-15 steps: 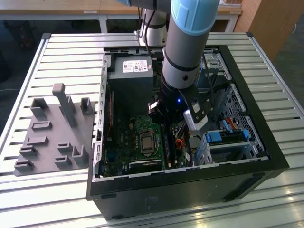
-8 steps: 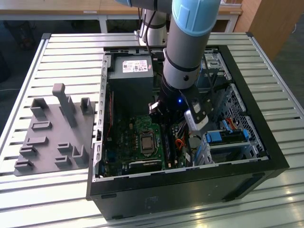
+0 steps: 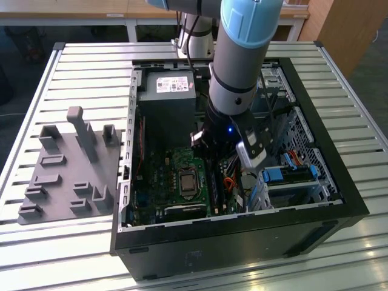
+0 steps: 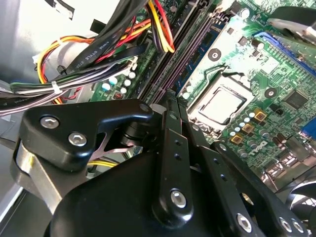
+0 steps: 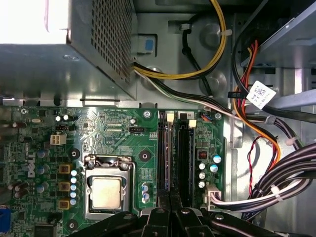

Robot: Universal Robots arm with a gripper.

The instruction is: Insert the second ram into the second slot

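Note:
My gripper [image 3: 213,148] is low inside the open computer case, over the memory slots [image 5: 183,158] to one side of the processor socket [image 5: 107,190]. Its two fingers [image 4: 172,143] stand close together. A thin blue-violet strip is seen edge-on and runs beside the fingertips along the dark slots. In the first wrist view a slot lies next to a pale end clip [image 5: 170,117]. Whether the second ram sits in the slot is hidden from me.
Bundles of black, yellow and red cables [image 5: 276,182] hang close beside the slots. The power supply [image 3: 167,100] fills the case's far left corner and blue drive-bay latches [image 3: 276,176] sit at the exterior view's right. A grey fixture plate [image 3: 66,170] lies on the table [image 3: 79,66] left of the case.

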